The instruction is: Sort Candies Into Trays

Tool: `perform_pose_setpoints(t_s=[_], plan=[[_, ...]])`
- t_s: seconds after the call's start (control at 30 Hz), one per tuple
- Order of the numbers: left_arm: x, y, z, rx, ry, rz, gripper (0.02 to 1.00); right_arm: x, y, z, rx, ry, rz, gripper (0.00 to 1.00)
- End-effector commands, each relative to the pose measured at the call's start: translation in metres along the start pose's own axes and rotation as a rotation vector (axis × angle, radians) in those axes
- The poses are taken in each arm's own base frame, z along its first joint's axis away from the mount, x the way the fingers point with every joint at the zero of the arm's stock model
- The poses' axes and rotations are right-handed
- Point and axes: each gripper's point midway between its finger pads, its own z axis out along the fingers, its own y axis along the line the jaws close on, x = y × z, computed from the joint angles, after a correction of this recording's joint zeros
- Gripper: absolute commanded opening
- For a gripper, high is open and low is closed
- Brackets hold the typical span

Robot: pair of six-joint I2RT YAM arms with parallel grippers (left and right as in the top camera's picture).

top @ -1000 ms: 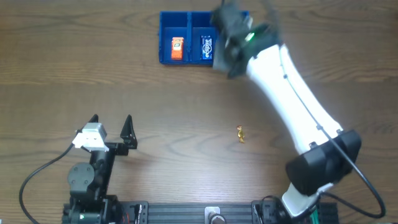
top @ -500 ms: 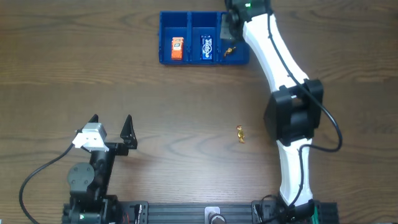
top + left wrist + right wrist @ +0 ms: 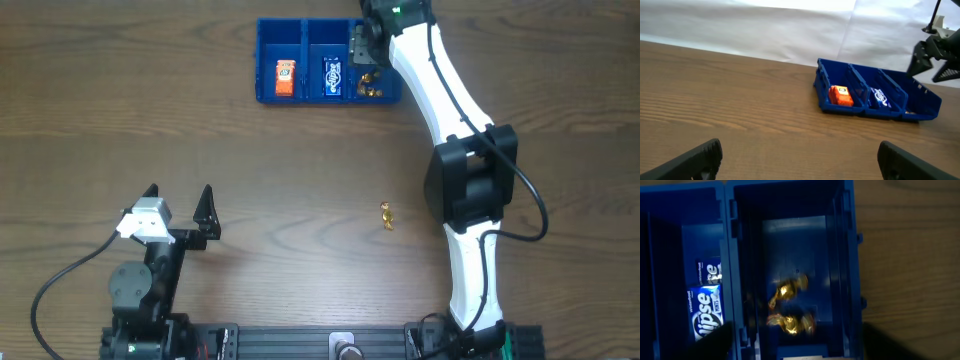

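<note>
tabletop [image 3: 250, 150] of brown wood carried everything, with the blue three-bin tray [image 3: 262, 60] at its far edge. the right arm stretched up the table to the tray, and the right gripper [image 3: 362, 48] hung over the tray's right-hand bin.

the biggest risk seemed to be the tray itself. the gripper hung above the bin walls, so a careless move down could have clipped a wall and shoved or tipped the tray, spilling what was sorted. the smaller risk lay with the loose gold candy [image 3: 387, 215], alone on the bare wood near the right arm's elbow and well apart from the tray. it looked small and slick in its twisted wrapper, so a finger landing off-centre would likely have skidded it aside or pinched only the wrapper tail and dropped it on the way. a release made too far to the left could also have put it in with the mints.

the right gripper's fingers [image 3: 715, 340] stood wide apart and held nothing, touching nothing that i could see. below them two gold-wrapped candies [image 3: 788, 289] lay in the right bin, just beside each other. the blue mint packet [image 3: 333, 75] lay in the middle bin and the orange candy [image 3: 286, 78] in the left one. the left gripper [image 3: 178, 200] rested near its base, fingers apart and empty.
</note>
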Motion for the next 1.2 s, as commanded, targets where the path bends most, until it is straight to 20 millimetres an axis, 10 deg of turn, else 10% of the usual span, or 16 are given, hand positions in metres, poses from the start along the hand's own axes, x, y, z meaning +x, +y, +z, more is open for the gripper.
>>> perform_pose_setpoints(t_s=[0.03,0.33,0.63,0.77,1.2], plan=[[0.016,0.001,0.001,0.005,0.049,0.006,0.998,-0.025,-0.009,-0.063,-0.027,-0.106,0.008,0.998],[0.016,0.001,0.001,0.005,0.049,0.006,0.998,0.03,-0.024,-0.131,-0.036,-0.08,-0.025,0.998],[0.016,0.001,0.001,0.005,0.049,0.006,0.998,0.237,-0.047,-0.103,0.004,0.273,-0.04,0.998],[0.016,0.001,0.001,0.005,0.049,0.006,0.998,0.284,-0.053,-0.074,0.002,0.364,-0.025,1.0],[0.016,0.001,0.001,0.005,0.049,0.006,0.998,0.307,-0.049,-0.035,-0.021,0.384,-0.026,0.967]])
